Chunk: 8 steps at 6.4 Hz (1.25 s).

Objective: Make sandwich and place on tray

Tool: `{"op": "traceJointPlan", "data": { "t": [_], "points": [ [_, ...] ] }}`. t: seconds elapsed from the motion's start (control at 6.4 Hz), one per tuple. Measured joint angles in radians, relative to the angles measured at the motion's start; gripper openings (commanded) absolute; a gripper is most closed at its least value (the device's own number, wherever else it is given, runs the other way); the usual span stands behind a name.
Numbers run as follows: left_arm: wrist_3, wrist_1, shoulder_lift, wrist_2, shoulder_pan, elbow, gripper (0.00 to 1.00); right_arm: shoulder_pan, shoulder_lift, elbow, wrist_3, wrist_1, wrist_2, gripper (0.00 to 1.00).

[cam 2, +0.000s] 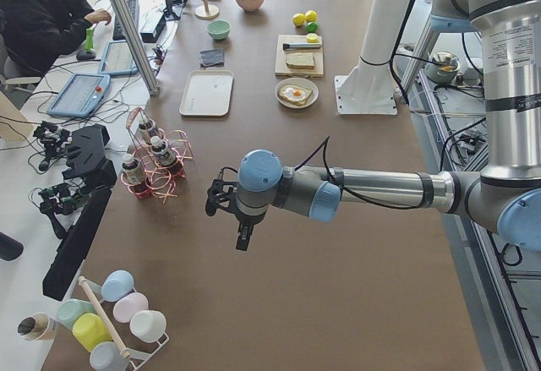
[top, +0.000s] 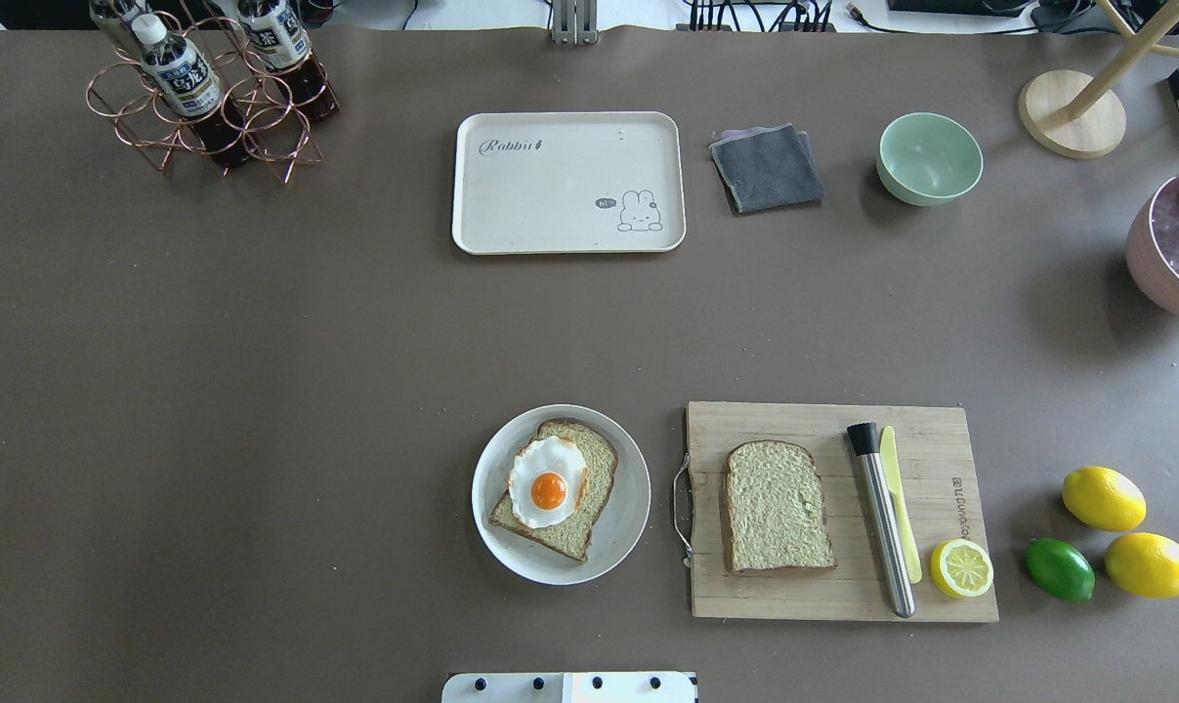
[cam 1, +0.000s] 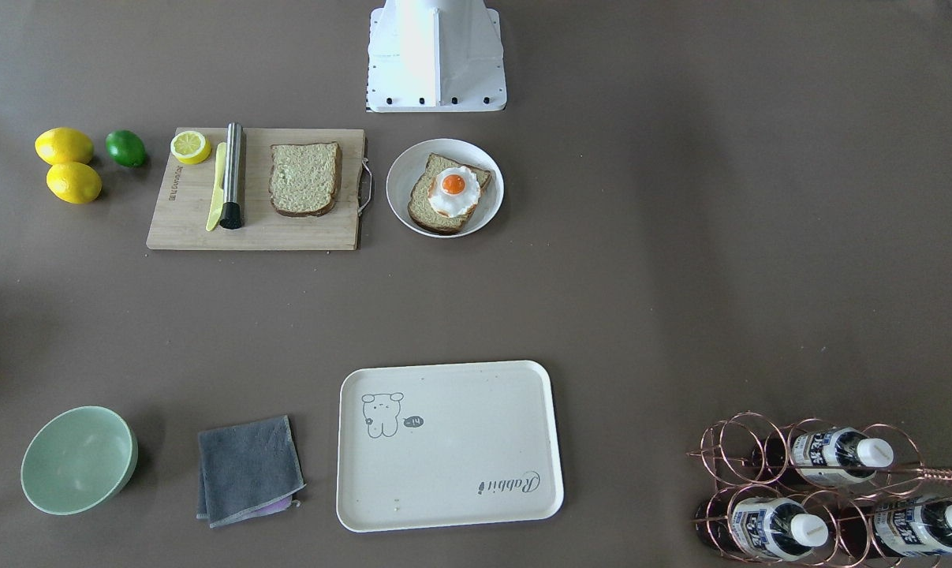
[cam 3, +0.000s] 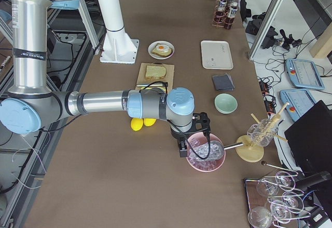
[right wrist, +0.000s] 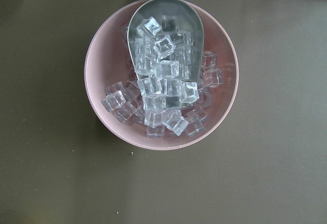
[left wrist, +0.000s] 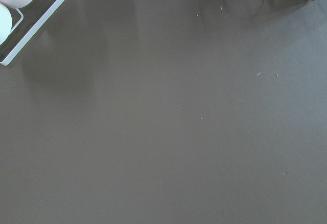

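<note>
One bread slice (top: 589, 517) topped with a fried egg (top: 548, 480) lies on a round white plate (top: 633, 508). It also shows in the front view (cam 1: 427, 211), with the egg (cam 1: 453, 189) on it. A second slice (top: 777, 506) (cam 1: 305, 178) lies flat on the wooden cutting board (top: 823, 596). The cream tray (top: 569, 183) (cam 1: 460, 450) lies across the table with nothing on it. My left gripper (cam 2: 243, 240) hangs over bare table far from the food. My right gripper (cam 3: 182, 151) hangs over a pink bowl of ice. I cannot tell whether either is open.
A metal rod (top: 882, 522), yellow knife (top: 900, 517) and lemon half (top: 961, 568) share the board. Lemons (top: 1103, 498) and a lime (top: 1059, 569) lie beside it. Grey cloth (top: 767, 168), green bowl (top: 930, 157), bottle rack (top: 208, 93) and ice bowl (right wrist: 161, 73) stand around.
</note>
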Motion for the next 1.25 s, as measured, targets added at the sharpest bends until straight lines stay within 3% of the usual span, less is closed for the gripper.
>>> {"op": "traceJointPlan", "data": {
  "t": [0.31,0.78,1.25],
  "points": [
    [-0.039,-0.077,0.0,0.0,0.02,0.003,0.98,-0.034,0.002,0.044,0.004,0.0,0.018,1.0],
    [-0.182,-0.299,0.001,-0.043,0.066,0.001,0.98,-0.09,0.021,0.116,0.055,0.054,0.039,1.0],
    [-0.545,-0.561,-0.01,-0.057,0.121,-0.004,0.98,-0.213,0.013,0.118,0.458,0.453,0.105,1.0]
  ]
}}
